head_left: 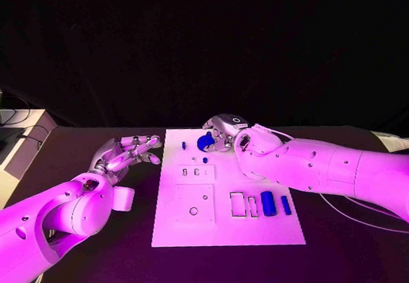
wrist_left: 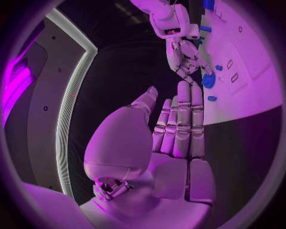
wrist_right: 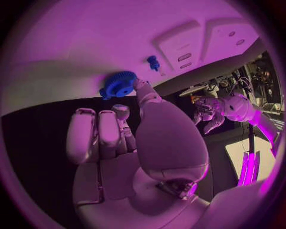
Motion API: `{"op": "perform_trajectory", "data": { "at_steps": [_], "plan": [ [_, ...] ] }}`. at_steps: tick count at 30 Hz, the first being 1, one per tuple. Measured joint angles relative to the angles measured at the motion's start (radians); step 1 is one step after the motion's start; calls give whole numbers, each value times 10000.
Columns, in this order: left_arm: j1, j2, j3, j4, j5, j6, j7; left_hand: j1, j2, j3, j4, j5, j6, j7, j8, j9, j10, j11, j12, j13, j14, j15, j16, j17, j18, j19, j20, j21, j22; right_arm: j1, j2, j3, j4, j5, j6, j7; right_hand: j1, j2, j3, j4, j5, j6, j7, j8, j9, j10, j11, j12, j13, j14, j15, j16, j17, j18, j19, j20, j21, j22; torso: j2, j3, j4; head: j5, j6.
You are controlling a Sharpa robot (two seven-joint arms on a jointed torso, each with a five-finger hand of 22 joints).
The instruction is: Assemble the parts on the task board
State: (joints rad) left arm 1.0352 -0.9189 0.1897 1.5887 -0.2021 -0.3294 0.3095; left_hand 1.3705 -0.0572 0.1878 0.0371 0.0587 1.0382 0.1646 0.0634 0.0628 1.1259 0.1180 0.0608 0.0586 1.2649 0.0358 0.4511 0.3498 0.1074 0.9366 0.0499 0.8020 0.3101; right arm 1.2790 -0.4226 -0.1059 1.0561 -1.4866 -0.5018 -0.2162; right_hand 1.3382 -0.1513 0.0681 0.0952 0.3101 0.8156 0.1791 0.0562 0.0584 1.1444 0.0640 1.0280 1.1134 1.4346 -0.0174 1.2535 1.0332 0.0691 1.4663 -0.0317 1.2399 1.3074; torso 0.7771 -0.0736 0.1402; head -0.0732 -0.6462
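The white task board (head_left: 178,231) lies in the middle of the table. At its far edge my right hand (head_left: 227,132) touches a blue gear (head_left: 206,141) on the board with its thumb. In the right wrist view the thumb tip (wrist_right: 140,87) touches the gear (wrist_right: 119,84). A small blue peg (head_left: 184,144) stands to the gear's left, and a blue cylinder (head_left: 267,203) and a thin blue bar (head_left: 286,205) lie on the near right part. My left hand (head_left: 127,153) hovers off the board's left edge with straight fingers (wrist_left: 183,119), holding nothing.
Raised white blocks with slots (head_left: 195,172) and a hole (head_left: 194,211) sit on the board's left half. A pale box (head_left: 17,151) with dark gear and cables stands at the table's far left. Thin cables (head_left: 360,216) trail under my right arm.
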Motion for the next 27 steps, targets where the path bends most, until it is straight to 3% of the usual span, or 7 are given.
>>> {"op": "perform_trajectory", "data": {
  "at_steps": [3,6,11,15,23,27],
  "plan": [
    [0,0,0,-4,0,0,-1,0,0,0,0,0,0,0,0,0,0,0,0,0,0,0,0,0,0,0,0,0,0,0,-39,0,27,22,9,0,-145,145,-67,-254,137,560,-24,0,37,79,-6,127,28,0,0,0,20,1,0,0,0,0,2,4,0,-4,-2],
    [0,0,0,-8,0,0,-1,0,0,0,0,0,0,0,0,0,0,0,0,0,0,0,0,1,-1,0,0,0,0,0,-108,0,94,73,28,9,-281,292,-151,-423,305,1136,-176,52,70,190,-41,237,126,0,0,0,51,1,0,0,0,-1,2,6,0,-4,-17],
    [0,-1,0,-12,0,0,-2,0,0,0,0,0,0,0,0,0,0,0,0,0,0,0,0,1,0,0,0,0,-15,-12,-235,-7,182,214,91,54,-444,789,-297,-710,737,1696,-422,53,77,372,-175,421,348,38,-109,-4,64,0,-6,-14,0,-1,5,12,-12,15,-22],
    [0,-4,0,-15,0,0,-6,0,0,0,0,0,0,0,0,0,0,0,0,0,0,0,0,1,-1,0,0,0,-15,-23,-325,-12,225,371,181,116,-646,1093,-232,-914,971,2071,-442,53,77,471,-251,489,548,74,-148,-5,64,0,0,-113,44,7,6,15,-15,23,-27],
    [0,-6,0,-24,0,0,-12,0,0,-28,-28,0,-75,-1,0,0,0,0,0,0,0,0,0,-8,0,0,0,0,-25,-32,-377,-17,243,593,353,180,-711,1155,-268,-938,1063,2126,-421,50,64,511,-283,563,660,74,-148,-5,99,0,0,-113,45,7,6,15,-17,26,-40],
    [-1,-6,0,-25,0,0,-14,0,0,-28,-28,0,-75,-1,0,0,0,0,0,0,0,0,0,-8,0,0,0,0,-26,-30,-347,-22,169,663,475,177,-891,976,-373,-858,1045,2040,-306,50,65,522,-272,563,674,74,-147,-5,111,0,0,-112,44,7,6,13,-17,3,-41]
  ]
}}
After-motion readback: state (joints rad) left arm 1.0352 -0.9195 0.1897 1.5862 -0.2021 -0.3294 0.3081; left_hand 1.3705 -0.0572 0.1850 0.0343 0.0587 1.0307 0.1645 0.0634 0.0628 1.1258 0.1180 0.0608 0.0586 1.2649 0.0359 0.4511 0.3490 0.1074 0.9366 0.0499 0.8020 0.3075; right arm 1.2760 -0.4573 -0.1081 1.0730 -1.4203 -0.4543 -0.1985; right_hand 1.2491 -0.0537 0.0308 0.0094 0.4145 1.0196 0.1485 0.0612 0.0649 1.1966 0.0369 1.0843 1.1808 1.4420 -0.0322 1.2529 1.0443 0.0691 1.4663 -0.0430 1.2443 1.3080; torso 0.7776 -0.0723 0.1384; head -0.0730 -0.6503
